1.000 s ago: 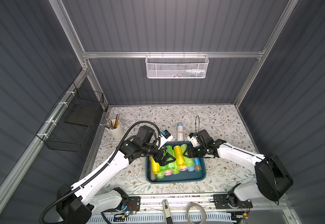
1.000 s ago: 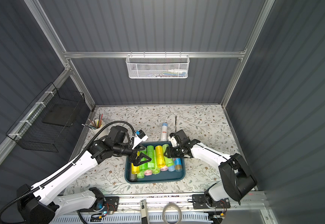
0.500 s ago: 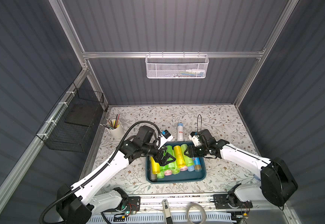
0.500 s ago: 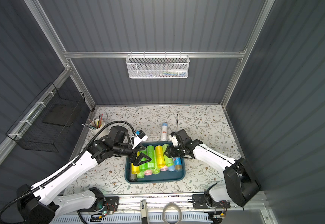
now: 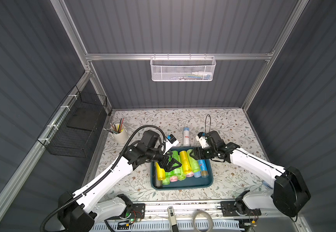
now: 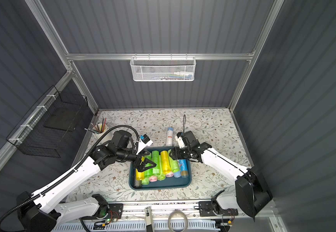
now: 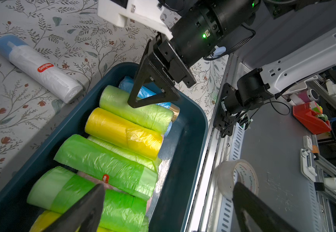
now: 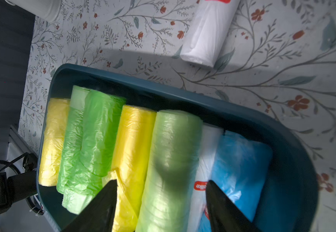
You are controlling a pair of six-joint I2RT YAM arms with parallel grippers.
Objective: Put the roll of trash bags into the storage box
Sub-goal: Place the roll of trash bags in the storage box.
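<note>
The dark teal storage box (image 5: 183, 185) (image 6: 163, 183) holds several rolls of trash bags in yellow, green, pink and blue. My right gripper (image 5: 193, 155) (image 8: 160, 182) hangs over its far end, open. Its fingers straddle a pale green roll (image 8: 173, 150) (image 5: 194, 165) without touching it, and that roll lies on the others. My left gripper (image 5: 171, 162) (image 7: 168, 188) hovers wide open over the box's left half with nothing in it. A white roll with a blue end (image 5: 186, 136) (image 7: 40, 70) lies on the floral table just beyond the box.
A white cup of pencils (image 5: 120, 133) stands at the table's left. A black wire basket (image 5: 77, 128) hangs on the left wall and a white mesh basket (image 5: 183, 69) on the back wall. A tape roll (image 5: 202, 220) sits on the front rail.
My right gripper's jaws have spread apart from the pale green roll, which now rests in the box. The left arm has stayed still.
</note>
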